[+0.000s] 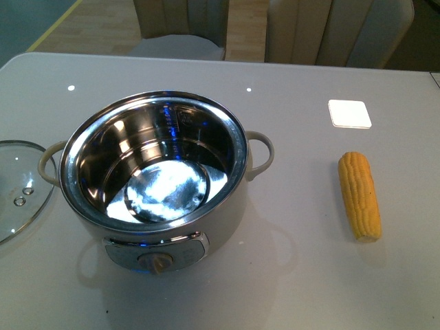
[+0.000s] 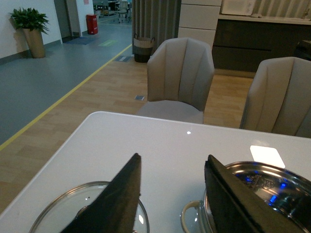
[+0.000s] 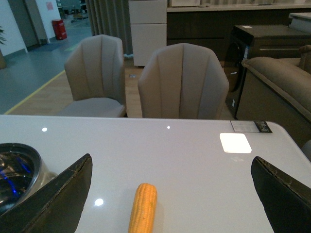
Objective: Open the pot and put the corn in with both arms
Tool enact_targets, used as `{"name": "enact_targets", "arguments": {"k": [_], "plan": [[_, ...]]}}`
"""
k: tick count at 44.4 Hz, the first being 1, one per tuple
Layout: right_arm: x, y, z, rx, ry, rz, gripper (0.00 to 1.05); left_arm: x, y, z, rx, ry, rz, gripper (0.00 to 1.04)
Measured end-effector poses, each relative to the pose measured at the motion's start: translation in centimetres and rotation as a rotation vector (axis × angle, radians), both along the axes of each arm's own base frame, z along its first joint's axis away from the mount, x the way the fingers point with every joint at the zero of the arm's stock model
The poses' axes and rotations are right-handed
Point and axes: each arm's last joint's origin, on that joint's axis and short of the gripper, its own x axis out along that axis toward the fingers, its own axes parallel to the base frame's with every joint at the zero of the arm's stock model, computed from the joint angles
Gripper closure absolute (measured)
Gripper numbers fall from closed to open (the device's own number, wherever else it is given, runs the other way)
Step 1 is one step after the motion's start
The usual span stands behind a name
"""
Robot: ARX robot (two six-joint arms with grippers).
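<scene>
Neither arm shows in the front view, so each pincer is known only from its own wrist camera. There only two dark fingers appear, their roots cut off by the picture's edge. One finger of the left gripper (image 2: 172, 160) covers part of the glass lid (image 2: 58, 208), and the other covers part of the pot (image 2: 265, 167). The front view also crops the lid at its edge. From the right wrist a good part of the pot shows, partly behind one finger, and the near end of the corn (image 3: 143, 206) runs out of the picture.

The corn lies flat on the table (image 1: 295, 275). Its long axis runs roughly the way the right gripper (image 3: 171, 162) faces, with the rounded end pointing away from that gripper. It sits ahead of the gripper, within the span of its fingers and nearer the finger on the pot's side, touching neither. In the front view its far end leans slightly toward the pot, and the two are well apart.

The right gripper's jaws are spread very wide, with the corn and bare table showing in the gap. The left gripper's jaws are parted too, less widely, with mostly bare table between them. The lid shows behind one finger and the open pot behind the other, both reaching into the gap. Whether those fingers touch lid or pot cannot be told
</scene>
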Motion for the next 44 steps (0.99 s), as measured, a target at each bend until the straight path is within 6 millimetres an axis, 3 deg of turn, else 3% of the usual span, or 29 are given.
{"name": "enact_targets", "arguments": {"k": [8, 14, 44], "plan": [[0.0, 0.0, 0.0, 0.0, 0.0, 0.0, 0.09, -0.9, -0.7, 0.2, 0.006, -0.009, 0.003, 1.01], [0.0, 0.0, 0.0, 0.0, 0.0, 0.0, 0.09, -1.5, -1.7, 0.4, 0.01, -0.018, -0.008, 1.01], [0.0, 0.0, 0.0, 0.0, 0.0, 0.001, 0.09, -3.5, -1.8, 0.6, 0.01, -0.025, -0.002, 1.01]]}}
